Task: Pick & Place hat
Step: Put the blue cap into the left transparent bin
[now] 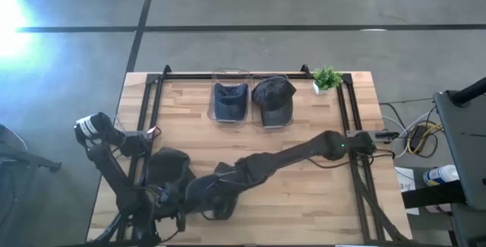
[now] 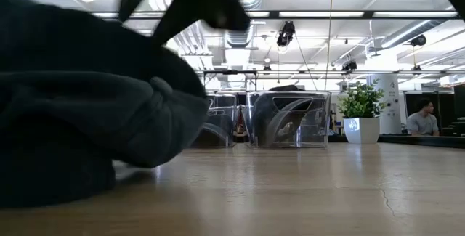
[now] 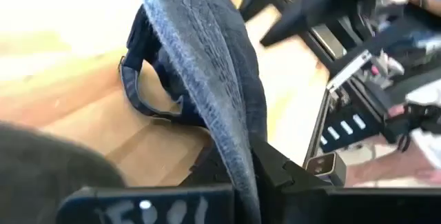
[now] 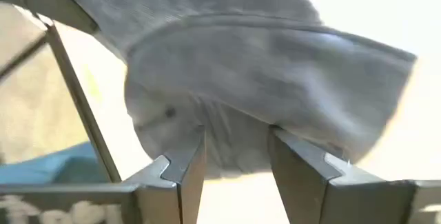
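Note:
A dark blue-grey hat [image 1: 206, 195] is near the table's front left, between my two grippers; in the left wrist view the hat [image 3: 207, 65] stands on edge, its back strap [image 3: 138, 93] showing. My left gripper [image 3: 251, 165] is shut on it. My right gripper [image 4: 234, 155] reaches in from the right and has nothing between its fingers. A second dark hat [image 1: 167, 167] lies on the table just left of them. At the low camera a dark hat [image 2: 73, 134] fills the left and rests on the tabletop. My left gripper pinches a narrow folded edge of the hat [image 3: 238, 148] between its two fingers. The hat stretches away from the fingers, standing on edge above the wood. My right gripper has nothing between its two parted fingers [image 4: 189, 176], coming slanting down from the table's right. The hat spreads beyond the fingertips.
Two clear bins stand at the far edge: the left bin [image 1: 230, 114] holds a blue hat, the right bin [image 1: 272, 118] a dark grey cap. A small potted plant [image 1: 326, 78] is at the far right corner. Bare wood [image 1: 304, 201] lies at the front right.

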Controlling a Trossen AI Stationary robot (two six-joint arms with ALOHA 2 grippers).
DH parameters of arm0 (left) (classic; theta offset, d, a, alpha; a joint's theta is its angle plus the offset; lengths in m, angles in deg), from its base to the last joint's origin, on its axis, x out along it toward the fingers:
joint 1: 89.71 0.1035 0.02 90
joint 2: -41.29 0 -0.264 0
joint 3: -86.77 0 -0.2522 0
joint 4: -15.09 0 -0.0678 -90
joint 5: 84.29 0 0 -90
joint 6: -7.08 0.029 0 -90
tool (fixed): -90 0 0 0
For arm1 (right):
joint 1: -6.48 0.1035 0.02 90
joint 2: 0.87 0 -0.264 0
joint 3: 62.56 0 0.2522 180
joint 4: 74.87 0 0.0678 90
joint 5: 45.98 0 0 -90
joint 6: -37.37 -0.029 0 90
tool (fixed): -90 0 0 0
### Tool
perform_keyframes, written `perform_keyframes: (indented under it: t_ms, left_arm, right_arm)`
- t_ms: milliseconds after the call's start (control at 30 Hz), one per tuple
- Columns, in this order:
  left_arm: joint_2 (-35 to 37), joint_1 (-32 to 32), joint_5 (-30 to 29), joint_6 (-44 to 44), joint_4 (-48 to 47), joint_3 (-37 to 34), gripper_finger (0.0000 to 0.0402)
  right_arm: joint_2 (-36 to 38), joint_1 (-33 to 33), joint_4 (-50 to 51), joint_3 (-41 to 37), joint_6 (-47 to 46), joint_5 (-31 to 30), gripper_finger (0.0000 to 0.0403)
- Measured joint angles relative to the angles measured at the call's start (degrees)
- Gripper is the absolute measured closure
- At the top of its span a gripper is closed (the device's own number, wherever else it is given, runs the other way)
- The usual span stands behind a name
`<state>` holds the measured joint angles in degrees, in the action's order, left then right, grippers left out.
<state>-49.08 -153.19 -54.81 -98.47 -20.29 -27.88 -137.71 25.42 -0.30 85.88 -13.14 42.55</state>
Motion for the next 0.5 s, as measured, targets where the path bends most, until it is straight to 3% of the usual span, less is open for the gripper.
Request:
perform_keyframes:
  t_ms: [167,367,500]
  left_arm:
    - [1.70,1.74,0.81,19.72,-0.80,3.75,0.0394]
    - [0.61,7.87,11.08,60.93,-9.63,13.43,0.0395]
    - [-1.51,11.41,7.90,81.81,-20.54,21.12,0.0396]
  right_arm:
    - [7.22,1.50,13.34,-0.01,-1.21,-6.20,0.0252]
    - [16.39,0.97,27.07,-0.06,-7.51,-13.45,0.0252]
    - [21.95,0.18,29.04,-0.65,-11.04,-17.28,0.0252]
